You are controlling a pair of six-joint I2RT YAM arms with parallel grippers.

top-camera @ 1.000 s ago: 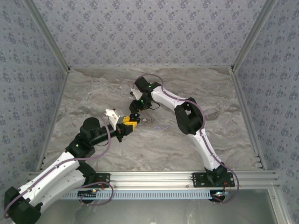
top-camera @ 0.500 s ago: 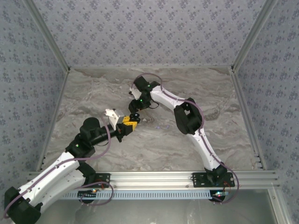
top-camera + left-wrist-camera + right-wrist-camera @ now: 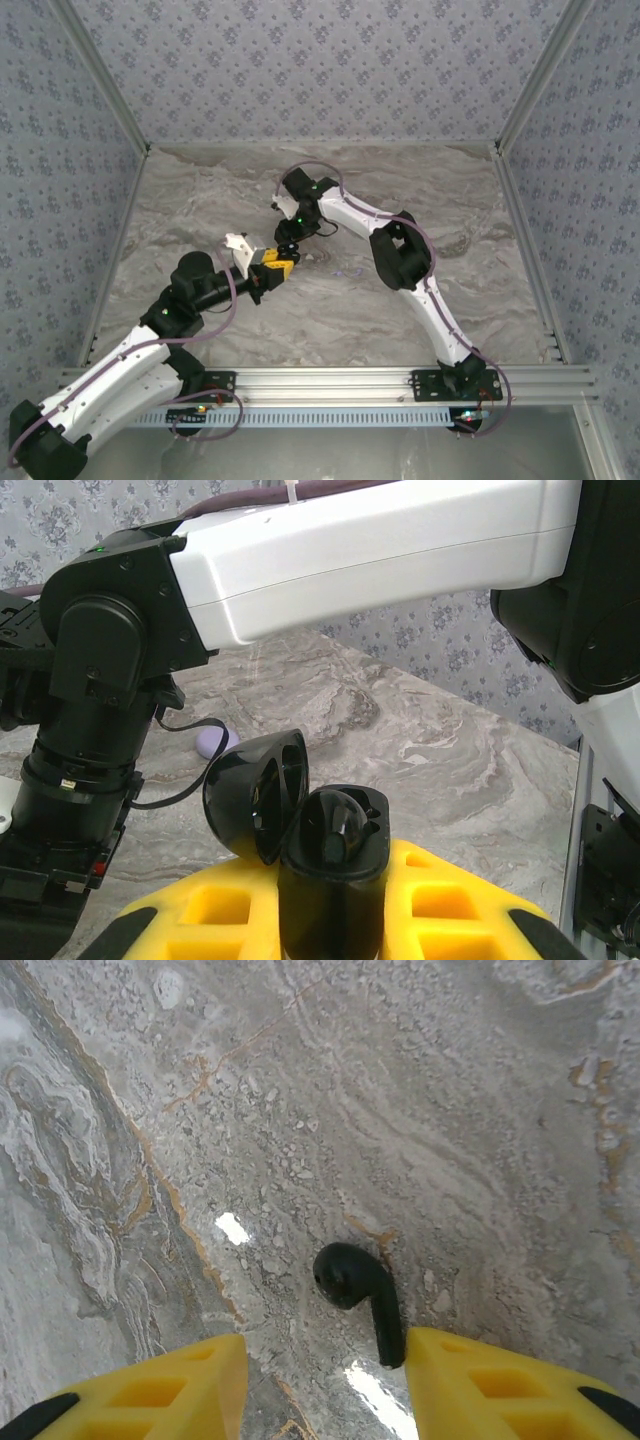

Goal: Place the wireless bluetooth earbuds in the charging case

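Right wrist: black earbud [image 3: 352, 1278] not grabbed yet
Right gripper [image 3: 325, 1350] is open, yellow fingers straddling it (matte, rounded head, short stem) on the veined marble table [image 3: 450, 1110]. Left gripper [image 3: 330, 890] clamps the glossy black charging case [image 3: 335, 845], lid flipped up; insertion's all ahead.

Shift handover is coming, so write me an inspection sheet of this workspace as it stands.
Surface: marble-patterned table, no spills seen.
Job's things: black earbud lying on the table; black charging case, lid open.
Clutter: pale lilac piece on the table, partly hidden, cannot tell what.
Grippers: left gripper shut on the case; right gripper open, straddling the earbud.
Cables: purple cables routed along both arms.
Surroundings: patterned walls, aluminium frame.
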